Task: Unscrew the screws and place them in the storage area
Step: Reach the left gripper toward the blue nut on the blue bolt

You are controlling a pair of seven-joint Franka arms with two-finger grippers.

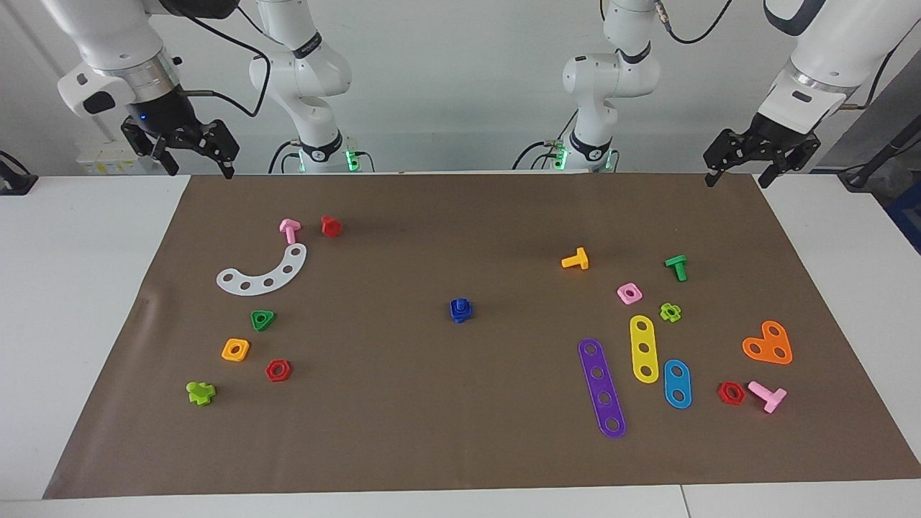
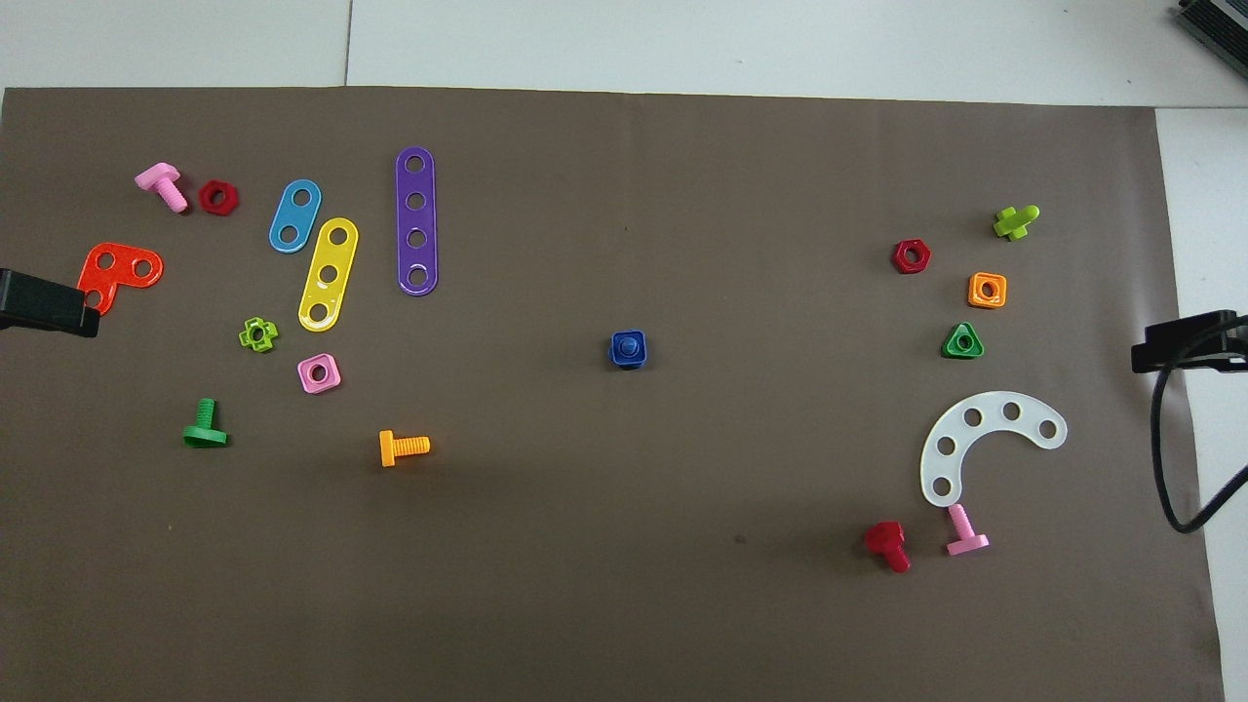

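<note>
Royal-blue screws (image 1: 460, 310), a bolt threaded into its square nut, stand upright in the middle of the brown paper mat (image 1: 460, 432), long axis vertical; which end is up cannot be told. They sit alone, well apart from the loose parts toward either end of the worktop (image 1: 86, 324): the green triangular nut (image 1: 262, 320) toward the right arm's end, the pink square nut (image 1: 629, 293) toward the left arm's. The left pincer (image 1: 761, 152) hangs with fingers apart above the middle of the mat's short edge at its own end. The right pincer (image 1: 191, 147) hangs likewise, fingers spread, above the matching edge at its own end.
</note>
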